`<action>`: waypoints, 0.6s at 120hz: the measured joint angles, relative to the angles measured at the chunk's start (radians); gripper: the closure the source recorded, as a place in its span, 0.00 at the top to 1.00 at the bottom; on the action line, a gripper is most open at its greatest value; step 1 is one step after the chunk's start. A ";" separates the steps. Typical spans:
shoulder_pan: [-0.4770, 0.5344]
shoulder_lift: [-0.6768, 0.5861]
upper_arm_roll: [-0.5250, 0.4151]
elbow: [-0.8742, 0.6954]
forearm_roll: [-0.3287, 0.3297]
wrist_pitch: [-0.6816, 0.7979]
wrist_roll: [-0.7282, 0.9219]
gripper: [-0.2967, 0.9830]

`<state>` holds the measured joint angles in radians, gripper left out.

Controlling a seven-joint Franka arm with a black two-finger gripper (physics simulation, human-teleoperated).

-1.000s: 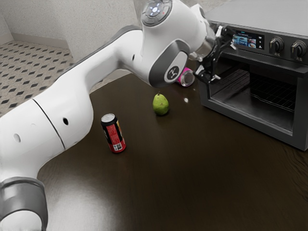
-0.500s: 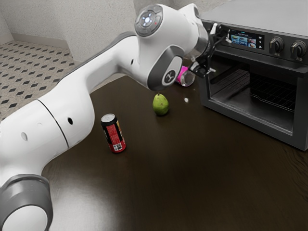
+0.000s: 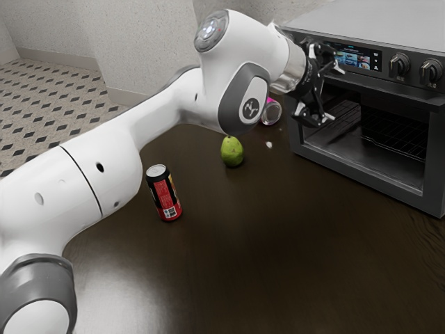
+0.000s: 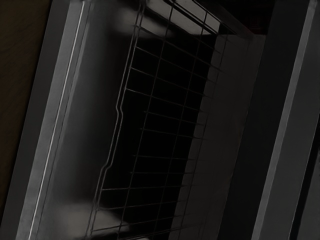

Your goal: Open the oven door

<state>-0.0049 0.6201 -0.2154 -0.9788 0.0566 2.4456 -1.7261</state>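
In the exterior view my black gripper [image 3: 332,93] stands open in front of the oven's opening, near its left end, one finger above the other, with nothing seen between them. The dark grey oven [image 3: 361,170] stands at the exterior view's right; its front frame surrounds a dark interior with a wire rack [image 3: 396,129]. Whether clear glass covers this opening, I cannot tell. No door hangs down in front. From the hand, the wrist view faces the wire rack [image 4: 122,100] inside the oven, between the oven's frame [image 4: 47,130] and a dark bar [image 4: 282,130].
A green pear [image 3: 232,152] and a black and red can [image 3: 165,195] stand on the dark table [image 3: 257,257]. Behind my hand a pink can [image 3: 271,113] lies near the oven's left side. Knobs [image 3: 399,65] and a lit display [image 3: 356,58] sit above the opening.
My hand first drew back slightly, then moved toward the exterior view's right and lower, turning a little. The oven, pear and cans look unmoved.
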 joint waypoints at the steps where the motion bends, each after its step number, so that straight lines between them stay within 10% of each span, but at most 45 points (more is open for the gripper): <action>1: 0.000 0.000 0.000 0.000 0.004 0.000 -0.002 0.77; 72: 0.000 0.038 0.002 0.054 0.102 0.004 -0.047 0.77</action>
<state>-0.0048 0.6583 -0.2133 -0.9249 0.1582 2.4497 -1.7732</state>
